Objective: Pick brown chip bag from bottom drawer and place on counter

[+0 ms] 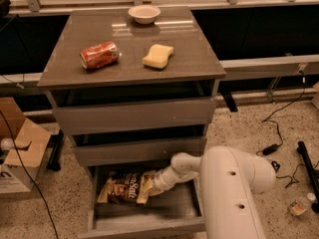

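The brown chip bag lies in the open bottom drawer, toward its left side, white lettering up. My gripper reaches down into the drawer from the right and sits at the bag's right end, touching it. The white wrist and the thick white arm link cover the drawer's right part. The counter is the glossy grey-brown top of the cabinet, above the two closed upper drawers.
On the counter lie a crushed red can, a yellow sponge and a white bowl. A cardboard box stands on the floor to the left. Cables lie on the floor to the right.
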